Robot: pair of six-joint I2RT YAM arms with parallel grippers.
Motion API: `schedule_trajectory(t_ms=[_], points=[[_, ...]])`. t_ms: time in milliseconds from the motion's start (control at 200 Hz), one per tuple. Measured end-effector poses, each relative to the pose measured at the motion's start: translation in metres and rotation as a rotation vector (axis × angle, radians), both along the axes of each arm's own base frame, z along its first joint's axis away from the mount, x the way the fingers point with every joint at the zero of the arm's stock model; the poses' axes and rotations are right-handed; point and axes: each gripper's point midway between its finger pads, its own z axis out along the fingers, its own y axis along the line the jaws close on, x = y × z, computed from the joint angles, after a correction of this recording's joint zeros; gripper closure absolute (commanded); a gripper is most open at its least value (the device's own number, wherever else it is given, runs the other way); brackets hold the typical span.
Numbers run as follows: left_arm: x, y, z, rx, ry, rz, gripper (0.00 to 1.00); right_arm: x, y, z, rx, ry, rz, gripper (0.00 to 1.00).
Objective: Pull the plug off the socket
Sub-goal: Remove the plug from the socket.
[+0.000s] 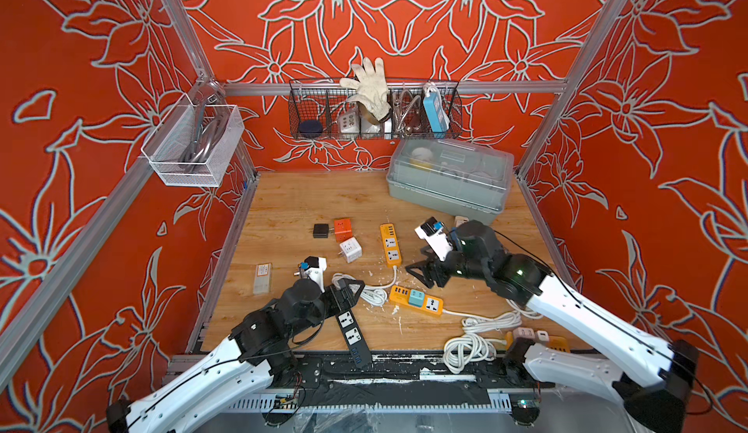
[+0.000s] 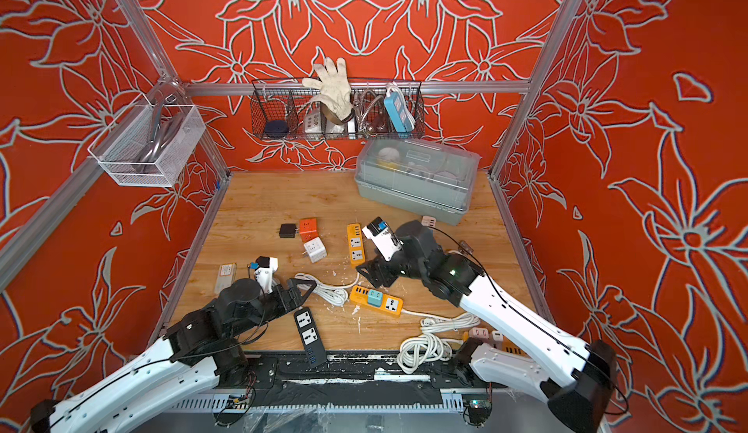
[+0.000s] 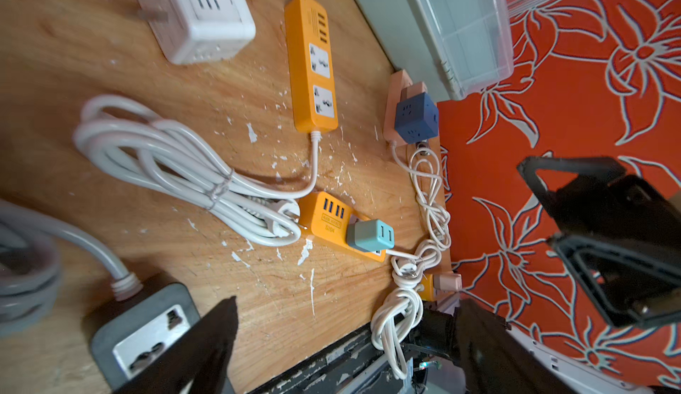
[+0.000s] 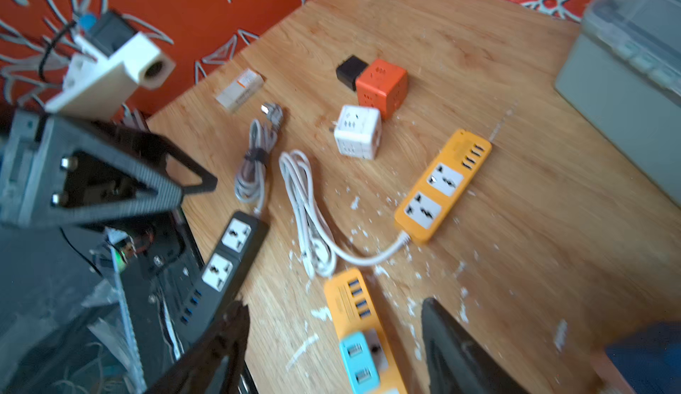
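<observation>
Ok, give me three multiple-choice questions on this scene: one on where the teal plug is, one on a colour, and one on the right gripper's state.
1. Where is the teal plug?
A) in an orange strip
B) in the black strip
C) in the basket

2. What colour is the glove?
A) black
B) white
C) blue

3. How is the right gripper?
A) shut on the plug
B) shut on a cable
C) open, holding nothing

Answers:
1 A: the plug sits seated in the strip's socket.
2 B: the glove looks off-white against the red wall.
3 C: the wrist view shows the jaws wide apart with nothing gripped.
</observation>
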Motion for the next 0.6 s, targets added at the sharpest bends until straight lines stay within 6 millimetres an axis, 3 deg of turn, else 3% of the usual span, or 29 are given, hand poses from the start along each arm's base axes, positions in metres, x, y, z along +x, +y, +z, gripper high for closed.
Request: schedule_trajectory(t_ms=[205, 245, 390, 600], points=[[0.007, -0.035, -0.024, -0.046, 0.144, -0.047, 0.09, -0.027, -0.034, -0.047, -0.117, -0.109, 0.094, 0.05], [0.008, -0.041, -0.030, -0.052, 0.172, -0.054, 0.08, -0.030, -0.035, -0.050, -0.135, -0.133, 0.125, 0.00], [0.010, -0.056, -0.046, -0.070, 0.258, -0.064, 0.07, -0.030, -0.034, -0.064, -0.203, -0.181, 0.198, 0.00], [0.012, -0.073, -0.063, -0.083, 0.351, -0.062, 0.09, -0.035, -0.024, -0.105, -0.292, -0.173, 0.360, 0.02]])
